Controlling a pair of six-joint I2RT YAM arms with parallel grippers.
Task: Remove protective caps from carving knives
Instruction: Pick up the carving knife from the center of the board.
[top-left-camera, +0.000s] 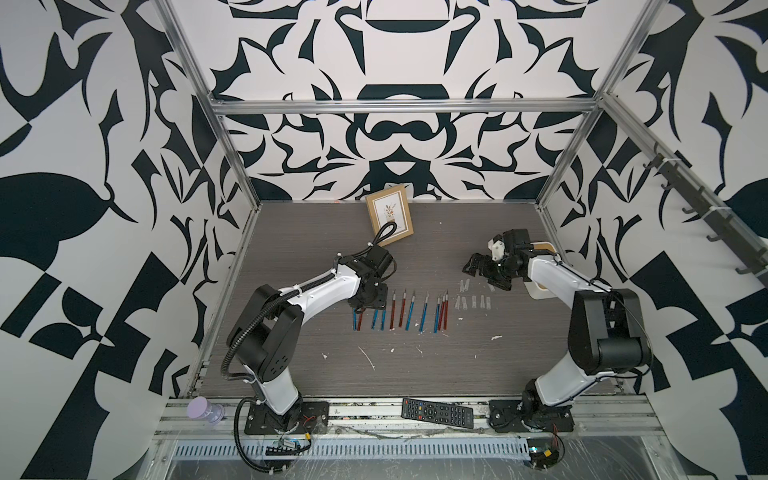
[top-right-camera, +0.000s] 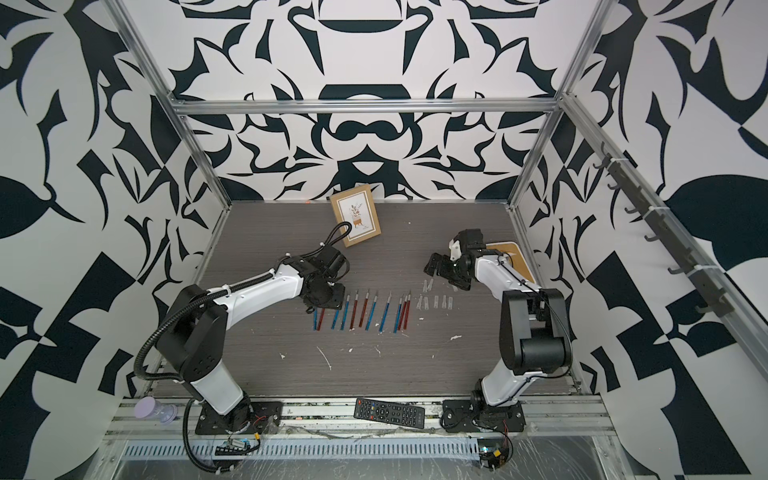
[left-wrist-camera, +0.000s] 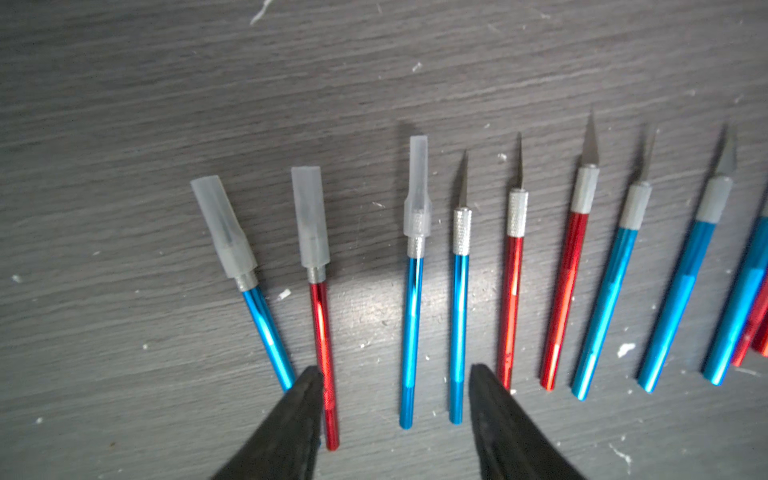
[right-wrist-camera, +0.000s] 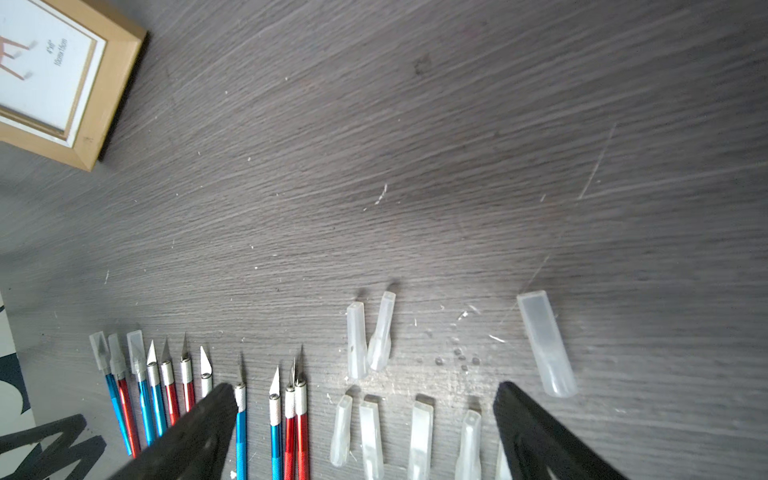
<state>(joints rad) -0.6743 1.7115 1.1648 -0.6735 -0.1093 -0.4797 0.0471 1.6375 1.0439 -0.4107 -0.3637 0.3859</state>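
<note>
Translucent whitish plastic sleeves, the protective caps (right-wrist-camera: 419, 432), lie loose in a small cluster on the grey wood-grain table (left-wrist-camera: 124, 104). They sit just beside the end of the row of thin, pencil-like carving knives (top-left-camera: 410, 309) nearest the right arm. Most of those metallic blue and red knives show bare pointed blades, so the job looks well over halfway done. Three at the left arm's end still wear their sleeves: a blue-handled knife (left-wrist-camera: 266, 328), a red-handled knife (left-wrist-camera: 322, 353) close beside it, and a second blue-handled knife (left-wrist-camera: 411, 332). The left gripper (left-wrist-camera: 392, 374) hangs over the handle ends with its jaws partly apart and nothing between them. It straddles that second capped blue knife and its bare blue neighbour, so this knife is probably the next one to be picked up. The right gripper (right-wrist-camera: 365, 386) is spread wide and empty above the loose caps. What remains, by this reckoning, is three sleeves to pull and set down with the others.
</note>
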